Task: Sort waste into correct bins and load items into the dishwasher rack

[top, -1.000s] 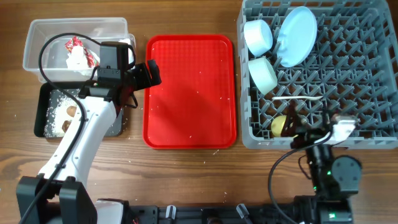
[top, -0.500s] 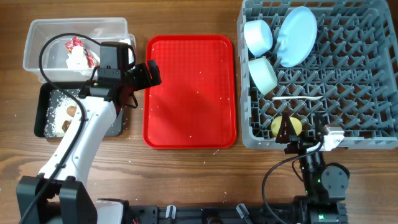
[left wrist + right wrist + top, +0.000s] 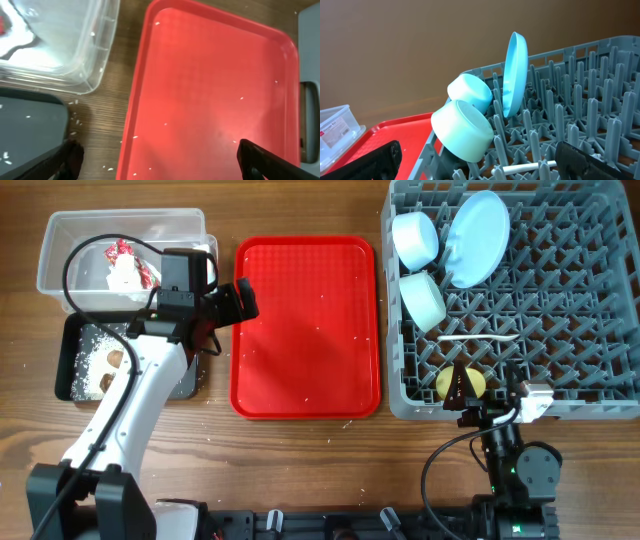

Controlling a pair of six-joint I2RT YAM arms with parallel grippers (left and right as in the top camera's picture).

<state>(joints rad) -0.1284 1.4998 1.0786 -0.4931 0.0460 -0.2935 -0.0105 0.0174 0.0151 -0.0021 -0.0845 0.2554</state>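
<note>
**Right side.** The right claw [image 3: 477, 150] hangs at the near edge of the dishwasher rack [image 3: 580, 310]. Its jaws are spread wide and carry nothing. The yellow cup [image 3: 460, 383] sits just beside it in the rack's near-left corner. Beyond lie the white spoon [image 3: 478, 338] across the pegs, two pale blue bowls [image 3: 424, 298] [image 3: 415, 237] tipped on their sides, and the plate [image 3: 478, 237] on edge. The pegs appear to hold each piece in place.

**Left side.** The left claw [image 3: 159, 147] hovers over the red tray [image 3: 305, 325], also wide open and empty. The black tray [image 3: 62, 360] holds rice crumbs [image 3: 85, 345] and a brown lump [image 3: 115, 360]. The clear tub [image 3: 60, 230] behind it holds the wrapper [image 3: 125, 265]. Stray grains remain on the surface [image 3: 300, 450].

**Change.** A second ago the right arm reached further over the rack; it has since drawn back. The left arm has not moved. Sorting and loading appear unfinished.
</note>
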